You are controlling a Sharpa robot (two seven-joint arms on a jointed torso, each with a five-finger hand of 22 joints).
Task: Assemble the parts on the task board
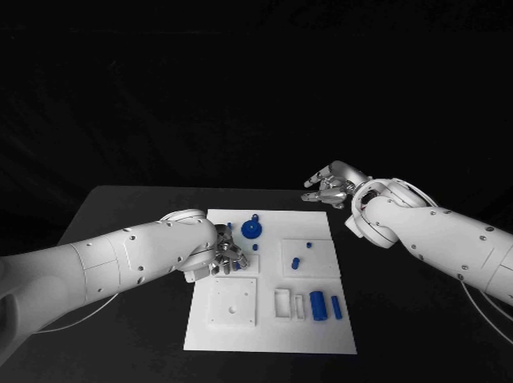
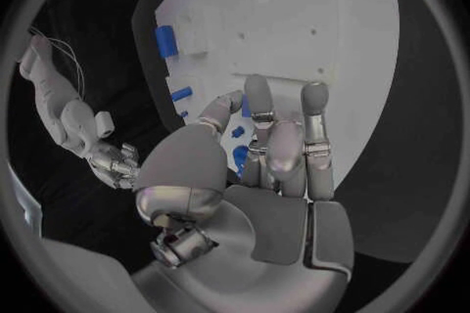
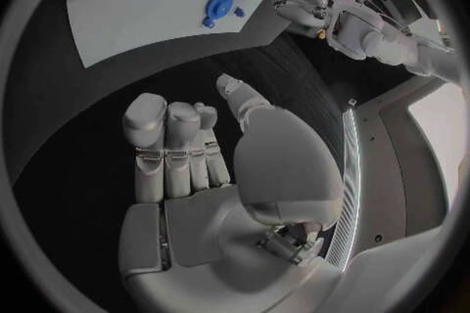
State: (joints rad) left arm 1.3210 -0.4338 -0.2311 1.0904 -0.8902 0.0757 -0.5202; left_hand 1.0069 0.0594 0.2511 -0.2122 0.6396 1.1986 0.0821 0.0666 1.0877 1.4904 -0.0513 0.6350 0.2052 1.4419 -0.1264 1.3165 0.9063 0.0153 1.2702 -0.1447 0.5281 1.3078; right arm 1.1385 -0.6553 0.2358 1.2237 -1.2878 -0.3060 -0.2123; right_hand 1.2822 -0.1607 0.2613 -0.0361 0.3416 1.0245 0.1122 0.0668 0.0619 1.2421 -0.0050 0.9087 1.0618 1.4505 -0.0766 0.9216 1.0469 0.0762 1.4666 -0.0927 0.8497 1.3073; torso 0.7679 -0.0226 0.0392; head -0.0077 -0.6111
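On the black table (image 1: 118, 215) the white task board (image 1: 274, 319) lay at the centre, with both arms reaching in from either side. Its left hand (image 1: 225, 254) was over the board's left edge, beside the round blue part (image 1: 251, 230) that stood near the far end of the board. From the left wrist view the fingers (image 2: 316, 125) of that hand stood upright and slightly apart over the board; small blue pieces showed just beyond them, but whether any was pinched could not be told. Its right hand (image 1: 334, 185) was off the board, above the table past the far right corner, fingers (image 3: 147, 133) side by side and lightly curled, holding nothing. Toward the near right of the board lay a thick blue cylinder (image 1: 317, 305) with a thinner blue pin (image 1: 337, 307) just beside it. Two small blue pieces (image 1: 297, 261) sat in the middle right section.
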